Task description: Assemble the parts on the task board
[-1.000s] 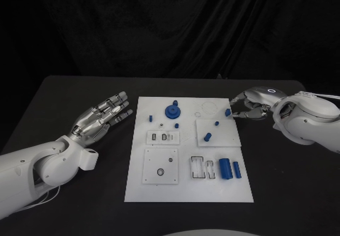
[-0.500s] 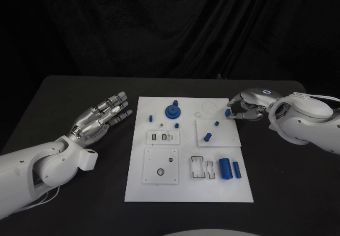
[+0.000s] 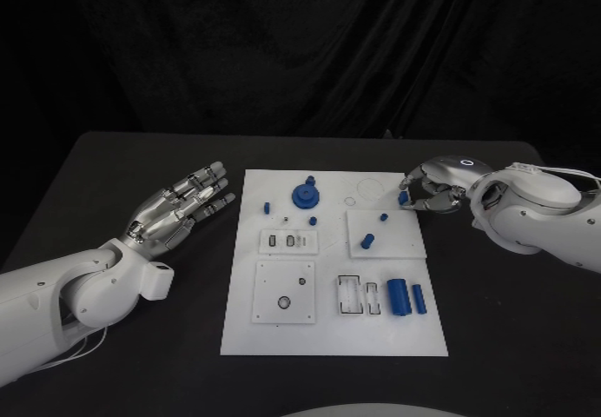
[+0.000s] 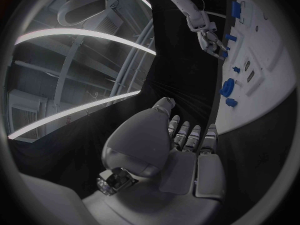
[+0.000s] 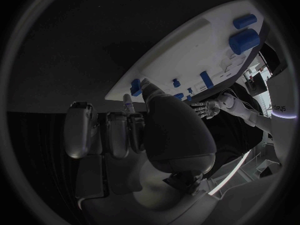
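I have my right hand (image 3: 432,188) at the far right edge of the task board (image 3: 332,334), roughly two o'clock from the board's middle. Its fingers are curled in around a small blue part (image 3: 402,198), which sits at the hand's nine o'clock side, right at the fingertips. It looks pinched there, though I cannot tell whether the piece is lifted or resting on the plate. In the right wrist view the same blue part (image 5: 135,87) shows just past the fingertips (image 5: 129,103), against the board edge.

The relation I care about is this: the blue peg (image 3: 367,241) standing on the raised square panel (image 3: 391,250) lies at about seven o'clock from my right hand, near but apart. The panel is directly below the hand in the head view, so any placement there belongs to the right arm.

My left hand (image 3: 178,208) is spread flat and holding nothing, over the black table (image 3: 150,365) at nine o'clock from the board, well apart from the held part. The blue gear (image 3: 305,195) stands between the two hands, nearer the left one. I judge that the coming move is a short inward carry by the right hand.
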Controlling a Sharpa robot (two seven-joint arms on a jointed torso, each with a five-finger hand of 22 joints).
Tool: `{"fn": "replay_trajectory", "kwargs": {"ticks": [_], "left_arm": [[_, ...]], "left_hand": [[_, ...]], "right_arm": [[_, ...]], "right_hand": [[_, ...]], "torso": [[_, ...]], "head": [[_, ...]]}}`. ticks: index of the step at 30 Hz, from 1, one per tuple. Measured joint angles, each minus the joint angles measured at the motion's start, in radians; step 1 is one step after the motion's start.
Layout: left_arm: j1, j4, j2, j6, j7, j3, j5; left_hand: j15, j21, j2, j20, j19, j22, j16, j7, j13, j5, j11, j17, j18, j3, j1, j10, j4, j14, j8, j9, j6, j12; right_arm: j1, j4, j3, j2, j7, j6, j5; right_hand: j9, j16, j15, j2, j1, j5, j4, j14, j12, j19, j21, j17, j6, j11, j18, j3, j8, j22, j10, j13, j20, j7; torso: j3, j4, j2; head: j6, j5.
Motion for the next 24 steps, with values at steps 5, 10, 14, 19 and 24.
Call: {"fn": "replay_trajectory", "kwargs": {"ticks": [5,10,14,19,24], "left_arm": [[0.0,-0.001,-0.002,0.001,0.0,0.0,0.0],[0.0,-0.001,-0.003,0.001,0.0,0.0,0.0],[-0.001,-0.002,-0.003,0.002,0.0,0.0,0.0],[-0.001,-0.002,-0.003,0.002,0.0,0.0,0.0],[-0.001,-0.003,-0.003,0.003,0.0,0.0,0.0]], "left_hand": [[0.0,0.0,0.0,0.0,0.0,0.0,0.0,0.0,0.0,0.0,0.0,0.0,0.0,0.0,0.0,0.0,0.0,0.0,0.0,0.0,0.0,0.0],[0.0,0.0,0.0,0.0,0.0,0.0,0.0,0.0,0.0,0.0,0.0,0.0,0.0,0.0,0.0,0.0,0.0,0.0,0.0,0.0,0.0,0.0],[0.0,0.0,0.0,0.0,0.0,0.0,0.0,0.0,0.0,0.0,0.0,0.0,0.0,0.0,0.0,0.0,0.0,0.0,0.0,0.0,0.0,0.0],[0.0,0.0,0.0,0.0,0.0,0.0,0.0,0.0,0.0,0.0,0.0,0.0,0.0,0.0,0.0,0.0,0.0,0.0,0.0,0.0,0.0,0.0],[0.0,0.0,-0.004,0.0,0.0,0.0,0.0,0.0,0.0,0.0,0.0,0.0,0.0,0.004,-0.004,0.0,-0.004,0.0,0.0,0.0,0.0,0.0]], "right_arm": [[-0.007,-0.005,0.0,0.008,0.001,0.001,0.0],[-0.011,-0.009,0.0,0.011,0.001,0.002,0.0],[-0.011,-0.01,0.001,0.012,0.002,0.0,0.0],[-0.012,-0.011,0.001,0.014,0.001,-0.01,0.0],[-0.014,-0.01,0.0,0.015,0.001,-0.028,0.0]], "right_hand": [[0.011,-0.004,0.0,0.004,0.015,0.034,0.0,0.0,0.0,-0.004,-0.005,0.0,0.041,0.0,0.0,0.0,0.019,0.0,0.0,0.0,0.004,0.001],[0.036,-0.004,0.0,0.007,0.026,0.062,-0.004,0.0,0.0,-0.004,-0.009,0.0,0.093,0.0,0.0,-0.004,0.047,0.0,0.0,0.0,0.004,0.001],[0.069,-0.008,0.0,0.014,0.038,0.094,-0.009,0.0,0.0,-0.004,-0.01,0.0,0.137,0.0,0.0,-0.008,0.075,0.0,0.0,0.0,0.004,-0.003],[0.101,-0.012,0.0,0.032,0.056,0.111,-0.022,0.0,0.0,-0.004,-0.014,0.0,0.158,0.0,0.016,-0.001,0.101,0.0,0.0,0.0,0.004,-0.012],[0.114,-0.015,-0.004,0.042,0.082,0.154,-0.04,0.004,0.0,-0.003,-0.014,0.0,0.161,-0.006,0.016,0.009,0.121,0.0,-0.002,0.0,0.003,-0.015]], "torso": [[0.0006,-0.0001,0.0],[0.0008,0.0,0.0],[0.0009,0.0006,0.0],[0.0009,0.0012,0.0],[0.0009,-0.0002,0.0]], "head": [[0.0,0.002],[-0.003,0.004],[-0.003,0.004],[-0.004,0.003],[-0.005,0.007]]}}
